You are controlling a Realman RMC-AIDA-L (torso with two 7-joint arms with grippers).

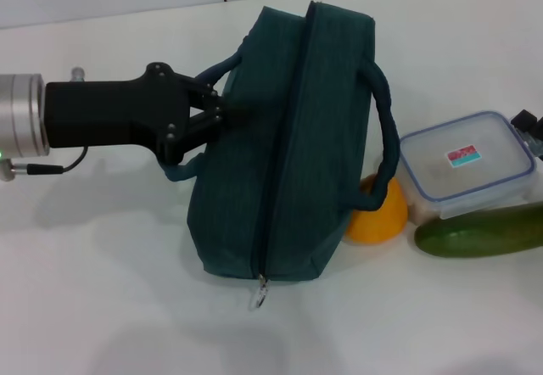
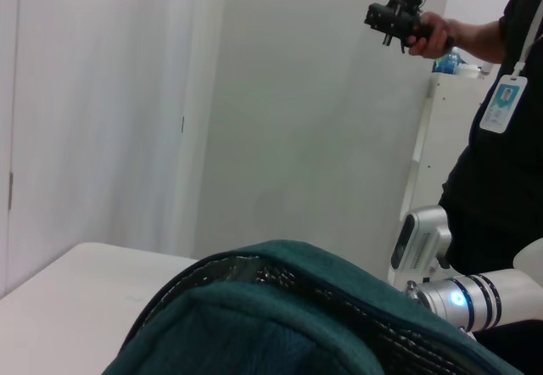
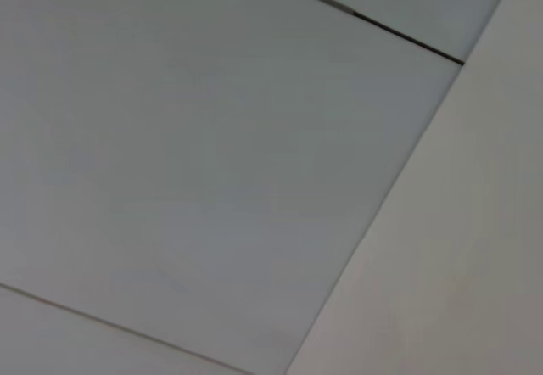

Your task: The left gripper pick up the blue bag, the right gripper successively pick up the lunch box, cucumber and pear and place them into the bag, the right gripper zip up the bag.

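The left gripper (image 1: 217, 110) gripped the blue bag's (image 1: 288, 163) near handle (image 1: 212, 74); the zipper (image 1: 284, 137) was shut.

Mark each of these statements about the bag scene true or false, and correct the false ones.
1. The left gripper is at the blue bag's handle. True.
2. The bag's zipper looks closed in the head view. True.
3. The lunch box is inside the bag. False: it sits on the table beside the bag.
4. The cucumber lies on top of the lunch box. False: it lies on the table in front of it.
5. The pear touches the bag's side. True.
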